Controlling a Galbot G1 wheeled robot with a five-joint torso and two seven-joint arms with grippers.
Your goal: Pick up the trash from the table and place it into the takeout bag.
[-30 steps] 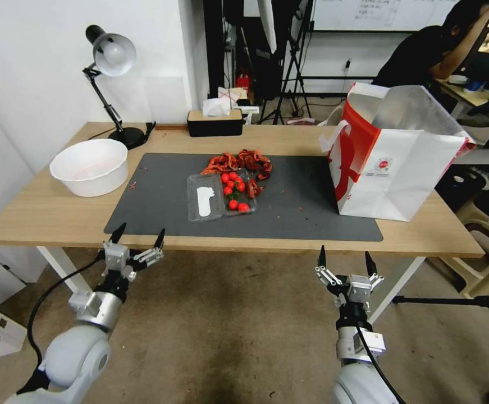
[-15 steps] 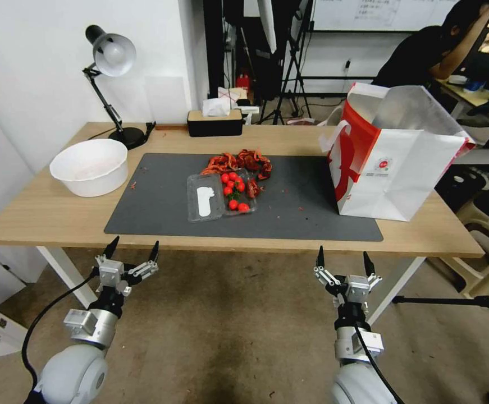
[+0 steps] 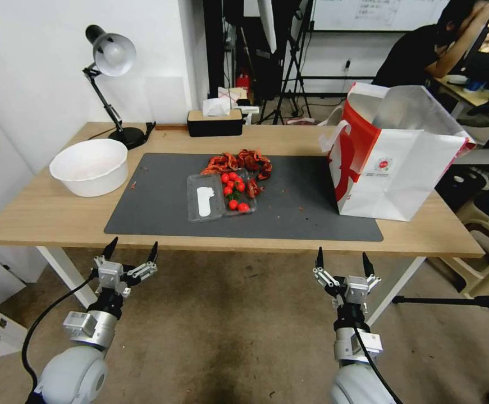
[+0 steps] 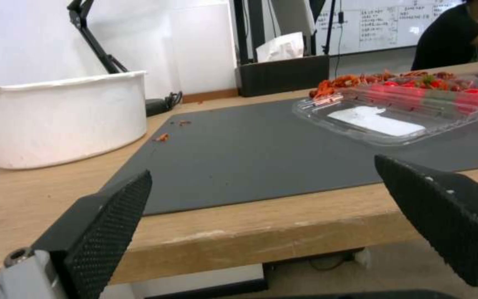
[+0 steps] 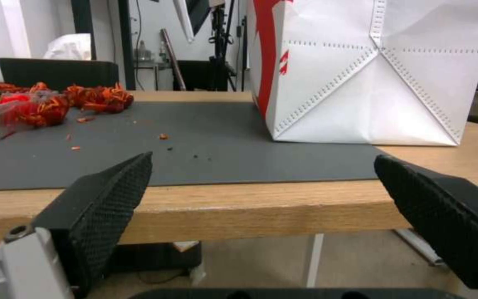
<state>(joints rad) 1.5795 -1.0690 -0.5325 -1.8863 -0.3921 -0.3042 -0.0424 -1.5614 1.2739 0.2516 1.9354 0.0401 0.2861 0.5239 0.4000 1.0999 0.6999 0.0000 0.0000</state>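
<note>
A clear plastic clamshell tray (image 3: 220, 196) lies open mid-mat on the table (image 3: 42, 216), its hinge line running front to back, tomatoes in its right half, red peel scraps (image 3: 238, 161) just behind. The takeout bag (image 3: 393, 168) stands upright at the mat's right end; its perforated creases show in the right wrist view. In front of the table's front edge, the left gripper (image 3: 131, 251) and right gripper (image 3: 341, 260) are both spread wide, holding nothing.

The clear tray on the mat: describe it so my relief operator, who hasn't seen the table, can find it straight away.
Start at the dark grey mat on the wooden table; the clear tray lies open near its middle, between the white bowl and the takeout bag. It holds small red tomatoes on one side and a white label on the other, with red shell scraps just behind it.
</note>
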